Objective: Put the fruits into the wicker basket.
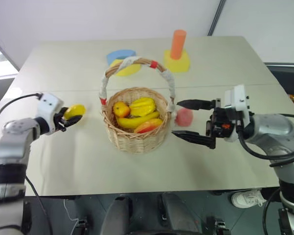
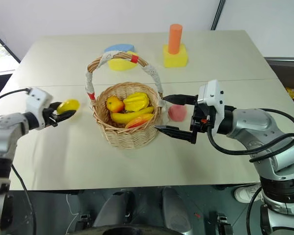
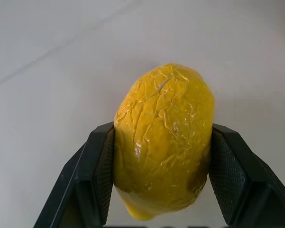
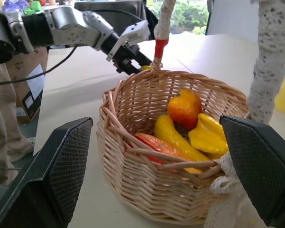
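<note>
The yellow lemon-like fruit (image 3: 163, 142) sits between the pads of my left gripper (image 1: 74, 114), which is shut on it to the left of the wicker basket (image 1: 135, 138). The basket stands mid-table with its cloth-wrapped handle (image 1: 137, 61) arching over several fruits inside. Just right of the basket, the pink peach-like fruit (image 1: 184, 117) rests on the table. My right gripper (image 1: 176, 118) is open and points left at the basket's right side, one finger above the peach and one nearer to me. The right wrist view looks into the basket (image 4: 147, 190).
Behind the basket lie a blue foam disc on a yellow one (image 1: 122, 62). An orange cylinder (image 1: 178, 44) stands upright on a yellow foam block (image 1: 177, 62) at the back. The table's front edge (image 1: 151, 192) runs close below the arms.
</note>
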